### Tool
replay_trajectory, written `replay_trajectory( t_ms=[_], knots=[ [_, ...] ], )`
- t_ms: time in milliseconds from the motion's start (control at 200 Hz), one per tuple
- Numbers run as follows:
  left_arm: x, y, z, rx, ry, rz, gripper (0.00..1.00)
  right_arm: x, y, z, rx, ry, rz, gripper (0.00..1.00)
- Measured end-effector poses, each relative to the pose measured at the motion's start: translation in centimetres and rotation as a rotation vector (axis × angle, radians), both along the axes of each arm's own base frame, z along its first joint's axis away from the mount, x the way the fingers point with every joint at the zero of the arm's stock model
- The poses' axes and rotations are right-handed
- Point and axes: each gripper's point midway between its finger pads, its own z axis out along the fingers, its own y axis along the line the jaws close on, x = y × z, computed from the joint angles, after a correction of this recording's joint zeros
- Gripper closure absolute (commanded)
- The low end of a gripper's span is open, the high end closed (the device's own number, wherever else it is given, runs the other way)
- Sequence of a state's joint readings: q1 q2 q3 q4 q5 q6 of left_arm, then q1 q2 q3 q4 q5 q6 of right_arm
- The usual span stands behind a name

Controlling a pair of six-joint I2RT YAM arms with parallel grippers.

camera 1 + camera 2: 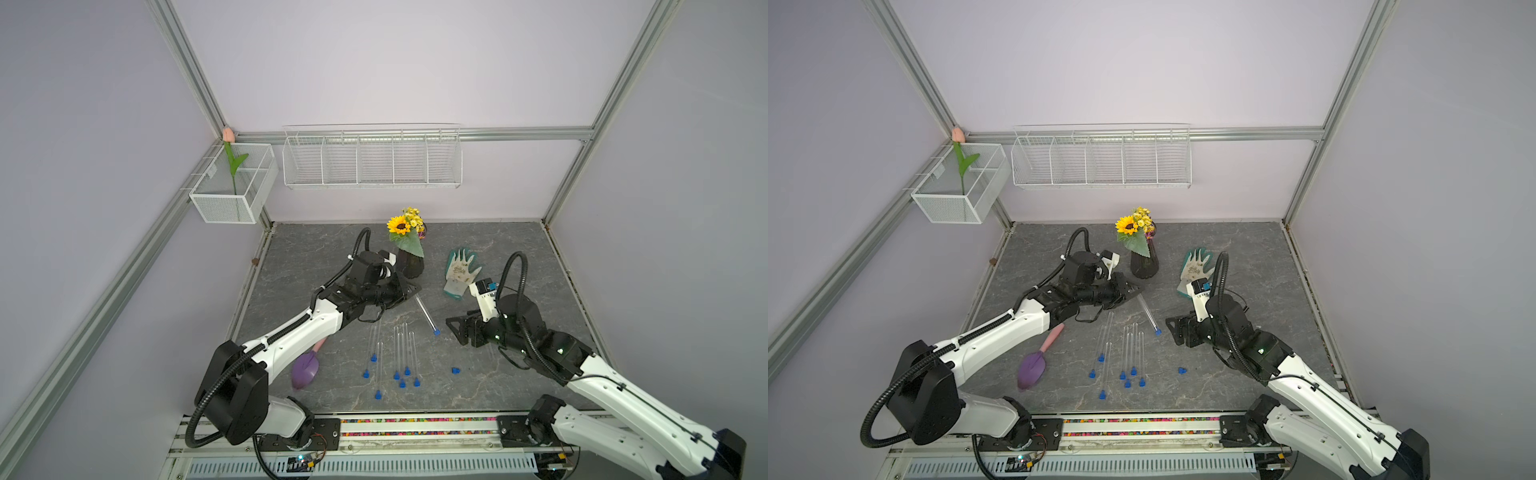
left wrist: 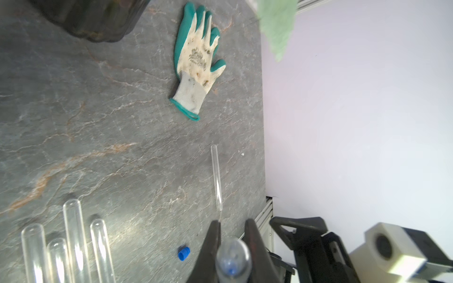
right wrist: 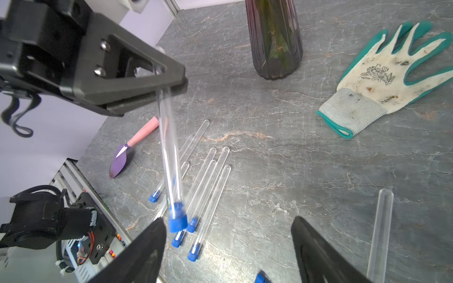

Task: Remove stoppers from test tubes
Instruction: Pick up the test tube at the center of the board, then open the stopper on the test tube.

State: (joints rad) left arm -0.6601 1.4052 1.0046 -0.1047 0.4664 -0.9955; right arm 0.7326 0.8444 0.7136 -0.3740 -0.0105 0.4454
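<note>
Both clear of table [image 1: 519, 249] edges: left pincer [image 1: 417, 289] clenched on test tube [image 1: 426, 313], right pincer [image 1: 454, 331] released

My white-and-black left arm [image 1: 291, 336] stretches forward and inward. Its black left hand [image 1: 413, 291] is pinched tight on the rounded end of a long clear test tube [image 1: 426, 312]. My right arm [image 1: 602, 386] bends inward at the elbow. The black right hand [image 1: 453, 328] points toward the left one, jaws spread wide, gripping nothing.

Dirty glove [image 1: 459, 272], flower vase [image 1: 410, 264], purple scoop [image 1: 305, 372], wire baskets [image 1: 372, 160]
</note>
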Motion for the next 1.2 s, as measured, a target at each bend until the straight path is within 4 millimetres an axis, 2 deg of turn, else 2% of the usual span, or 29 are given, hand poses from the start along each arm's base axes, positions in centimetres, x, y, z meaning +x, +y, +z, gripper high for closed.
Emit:
replay_trajectory(
  t_ms=[135,290,510,640,750,880,1200],
  knots=[
    [1.0,1.1,2.1,-0.086,-0.012,0.052,1.00,-0.5,1.0,0.6,0.050,0.011,0.049,0.18],
    [1.7,2.6,3.3,-0.161,-0.004,0.107,1.00,-0.9,2.2,2.0,0.139,0.015,0.101,0.18],
    [1.3,3.6,4.9,-0.232,-0.004,0.140,0.99,-1.7,4.1,4.8,0.290,0.003,0.191,0.21],
    [1.1,3.7,5.9,-0.269,-0.011,0.144,0.99,-2.1,4.5,5.6,0.340,-0.004,0.214,0.28],
    [0.9,3.8,5.9,-0.289,-0.003,0.147,0.99,-2.2,4.8,6.4,0.372,-0.011,0.227,0.36],
    [0.7,3.8,5.4,-0.293,0.019,0.147,0.99,-2.0,5.2,6.6,0.390,-0.008,0.236,0.43],
    [0.4,3.7,6.0,-0.312,0.012,0.135,0.99,-1.0,6.1,5.4,0.384,0.027,0.228,0.44]
  ],
)
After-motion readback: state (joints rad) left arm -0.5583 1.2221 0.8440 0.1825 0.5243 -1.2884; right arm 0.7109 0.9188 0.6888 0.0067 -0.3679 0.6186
